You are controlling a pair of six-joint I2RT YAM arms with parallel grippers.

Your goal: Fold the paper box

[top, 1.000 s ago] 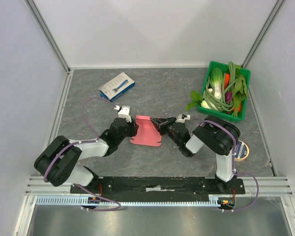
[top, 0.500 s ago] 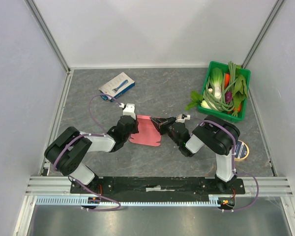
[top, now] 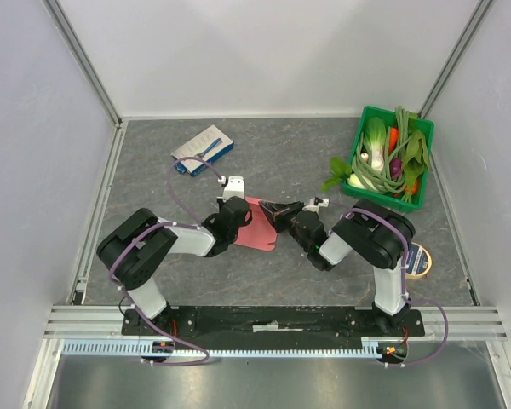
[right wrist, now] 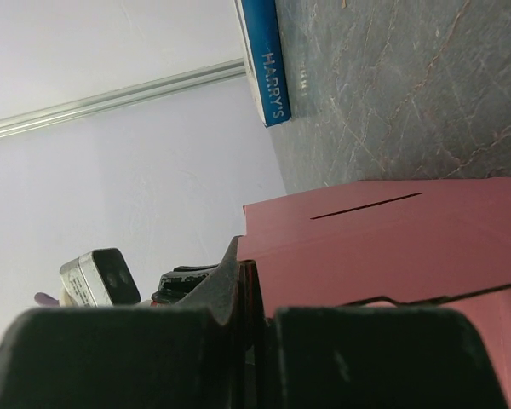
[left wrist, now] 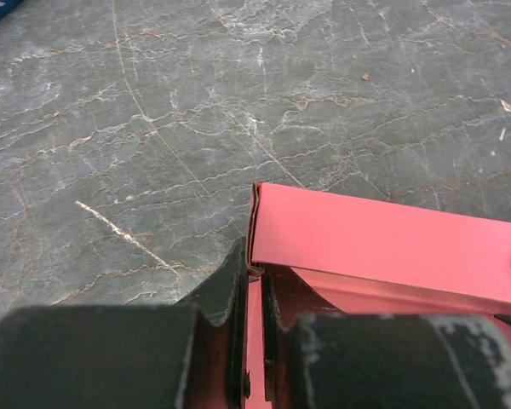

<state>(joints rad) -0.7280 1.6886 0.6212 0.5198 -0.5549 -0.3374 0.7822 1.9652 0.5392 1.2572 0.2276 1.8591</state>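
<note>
The left pincer [left wrist: 254, 274] is drawn nearly together, and the corner of a raised flap of the paper box [left wrist: 383, 239] is nipped between its fingertips [left wrist: 232, 281]. The right pincer [right wrist: 248, 277] is closed flat on the opposite edge of the same pink sheet, with only the thin card seen between its jaws. The sheet is thus held from both sides, probably so that one edge is steadied while the flap on the other is creased upward. The fold looks begun rather than finished. The box lies partly flat on the grey desk [top: 281, 162], midway between the two arms and in front of their bases. Farther off, a white-and-blue box [top: 203, 150] is seen at the back left, and a green basket [top: 376, 111] of vegetables is set at the back right, both well apart from the work.
</note>
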